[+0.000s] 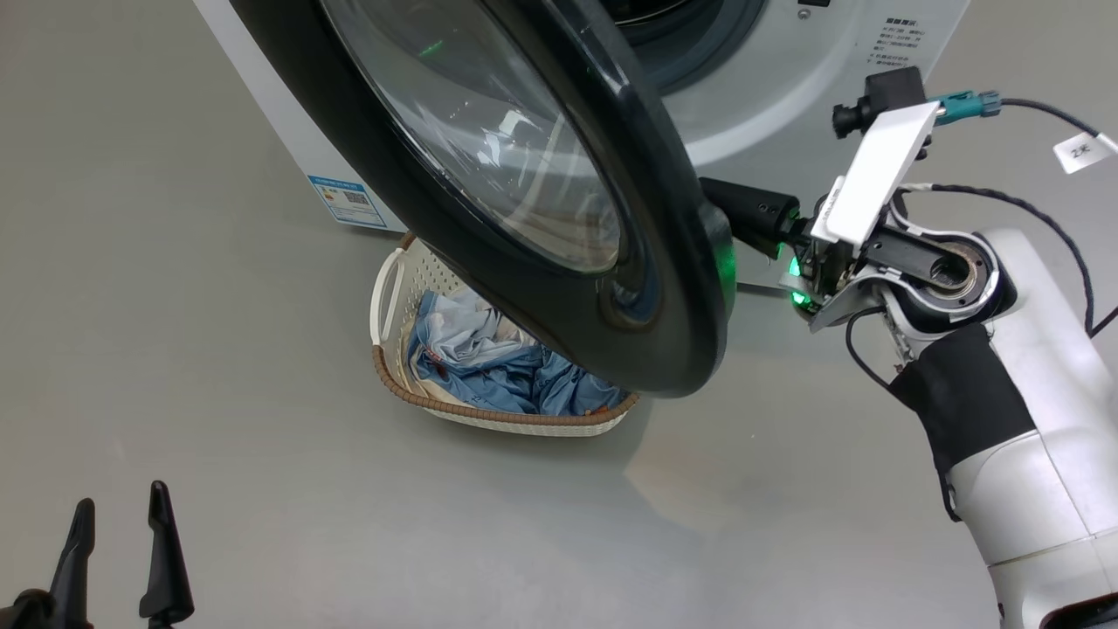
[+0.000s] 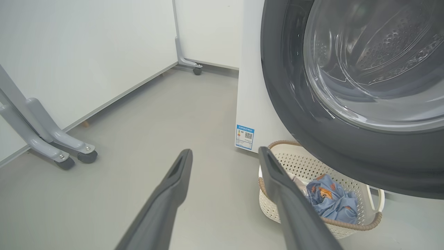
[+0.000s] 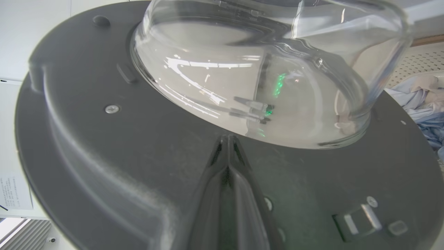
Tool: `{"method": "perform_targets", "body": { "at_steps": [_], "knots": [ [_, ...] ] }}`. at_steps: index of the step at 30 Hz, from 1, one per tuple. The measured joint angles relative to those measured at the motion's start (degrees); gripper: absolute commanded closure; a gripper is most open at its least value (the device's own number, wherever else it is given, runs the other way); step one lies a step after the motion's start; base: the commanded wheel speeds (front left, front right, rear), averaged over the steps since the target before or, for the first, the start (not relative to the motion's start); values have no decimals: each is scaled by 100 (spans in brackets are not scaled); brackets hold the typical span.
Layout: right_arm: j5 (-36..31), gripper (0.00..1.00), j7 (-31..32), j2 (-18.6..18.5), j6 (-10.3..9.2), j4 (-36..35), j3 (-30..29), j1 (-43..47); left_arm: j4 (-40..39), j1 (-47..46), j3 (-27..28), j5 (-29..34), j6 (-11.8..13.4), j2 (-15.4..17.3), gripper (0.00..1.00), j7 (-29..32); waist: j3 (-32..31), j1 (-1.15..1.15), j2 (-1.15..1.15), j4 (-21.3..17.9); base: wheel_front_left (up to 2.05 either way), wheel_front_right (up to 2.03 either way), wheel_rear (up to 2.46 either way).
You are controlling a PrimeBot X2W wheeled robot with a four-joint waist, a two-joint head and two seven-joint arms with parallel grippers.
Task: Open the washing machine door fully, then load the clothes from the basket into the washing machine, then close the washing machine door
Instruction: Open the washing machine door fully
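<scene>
Plainly, the round washing machine door (image 1: 681, 288) stood part-open, jutting from the washing machine (image 1: 769, 87) over the basket (image 1: 489, 415) of clothes (image 1: 498, 367). Its bulged inner face was turned toward the right gripper (image 3: 227, 146), whose pressed-together fingers lay against the black rim. Those tips could skid off the slick rim and let it swing shut. The left gripper (image 1: 120, 496) hovered spread and empty, well apart.

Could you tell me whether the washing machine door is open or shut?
Open: the washing machine door stands swung out over the basket; the right gripper points at its inner face.
</scene>
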Motion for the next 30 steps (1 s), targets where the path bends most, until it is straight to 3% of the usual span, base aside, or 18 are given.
{"method": "perform_targets", "body": {
  "at_steps": [12,21,30],
  "knots": [
    [229,100,34,250,0,-157,330,611,-75,203,-102,51,0,-76,0,0,-337,0,0,124,0,0,0],
    [309,100,31,320,0,-242,926,1127,-245,359,-342,57,0,-169,0,0,-550,0,0,276,0,0,0],
    [860,100,-275,283,0,-613,1462,1437,-431,705,-436,221,0,-187,0,0,-831,0,0,372,0,0,0]
  ]
}}
